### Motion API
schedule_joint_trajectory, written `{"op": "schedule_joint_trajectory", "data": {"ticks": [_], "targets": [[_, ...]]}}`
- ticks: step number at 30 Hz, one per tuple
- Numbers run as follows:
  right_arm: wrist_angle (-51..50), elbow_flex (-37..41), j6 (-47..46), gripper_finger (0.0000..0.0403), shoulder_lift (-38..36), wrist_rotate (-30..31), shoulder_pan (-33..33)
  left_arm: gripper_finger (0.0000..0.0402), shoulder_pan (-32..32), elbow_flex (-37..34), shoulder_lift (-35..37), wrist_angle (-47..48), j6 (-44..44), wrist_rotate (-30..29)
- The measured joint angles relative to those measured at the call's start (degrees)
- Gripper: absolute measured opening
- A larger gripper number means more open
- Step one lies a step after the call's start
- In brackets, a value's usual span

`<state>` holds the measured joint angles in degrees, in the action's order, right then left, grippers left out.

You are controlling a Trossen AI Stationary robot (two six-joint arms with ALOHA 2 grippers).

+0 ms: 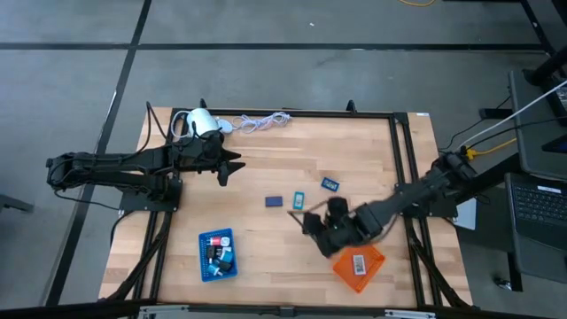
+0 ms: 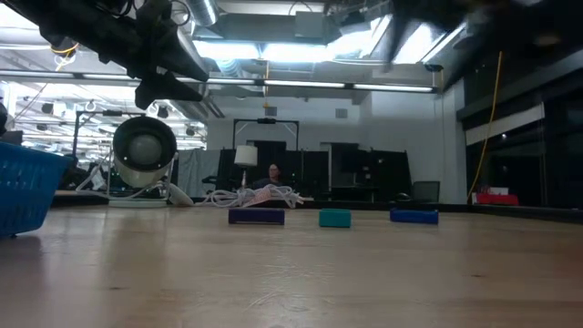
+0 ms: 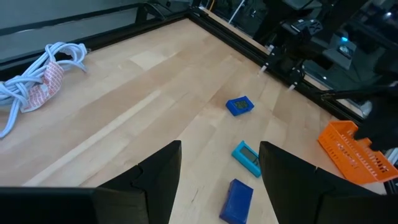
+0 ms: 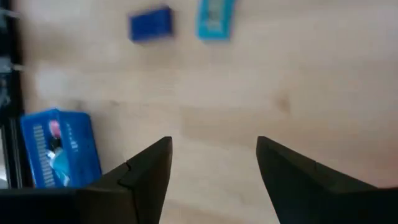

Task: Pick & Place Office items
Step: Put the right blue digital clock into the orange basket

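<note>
Nearest the front tabletop (image 1: 266,257) edge: blue mesh tray (image 1: 217,255) holding several small pieces (pink-red, black, white among them), and orange mesh tray (image 1: 359,264) holding one white piece.

Right tool (image 1: 310,223) just beside the orange tray's inner corner, above bare wood. Its wrist view shows the fingers (image 4: 146,174) spread apart with nothing between.

Mid-tabletop, three office items loose in a row: navy piece (image 1: 274,201), teal piece (image 1: 299,200), blue piece (image 1: 330,184). None touching.

Left tool (image 1: 232,164) toward the back left, raised, aimed at that row. Fingers (image 3: 158,171) apart, empty.

Far edge: white cylindrical device (image 1: 204,122) with bundled white cord (image 1: 261,121).

Step, as I judge it: between picks. Trays partly filled, three pieces left. The right tool is nearest the teal and navy pieces. Next move calls for centring the open fingers over one piece, squaring to its short side, descending to the wood and closing. Pieces lie flat and low, so there is little margin.

View differences:
- Low view: the three pieces (image 2: 334,218) sit flat, with the device (image 2: 144,150) and cord behind them; the left tool's fingers are visible at the upper left, the right tool as a dark blur at the upper right.
- Right wrist view: looks down at bare wood, with the blue tray (image 4: 59,149) partly in view at the left edge.
- Left wrist view: shows the orange tray's (image 3: 351,152) mesh wall and the teal piece's (image 3: 247,156) pale top face.
- High view: shows both arms together.
</note>
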<state>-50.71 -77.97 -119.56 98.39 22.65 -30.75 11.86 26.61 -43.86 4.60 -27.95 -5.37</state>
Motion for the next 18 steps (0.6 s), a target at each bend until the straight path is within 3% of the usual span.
{"op": "schedule_joint_trajectory", "data": {"ticks": [2, 10, 18], "targets": [[2.0, 0.0, 7.5, 0.0235, 0.0, 0.1, 3.1, 0.0210, 0.0, 0.0, 0.0, 0.0, -0.3, 0.0], [4.8, 0.0, 45.7, 0.0235, 0.0, -11.0, 18.1, 0.0210, 0.0, 0.0, 0.0, 0.0, -0.3, 0.0], [-6.4, 0.0, 77.8, 0.0235, 1.1, -19.3, 30.1, 0.0210, 0.0, 0.0, 0.0, 0.4, -1.3, -0.1]]}}
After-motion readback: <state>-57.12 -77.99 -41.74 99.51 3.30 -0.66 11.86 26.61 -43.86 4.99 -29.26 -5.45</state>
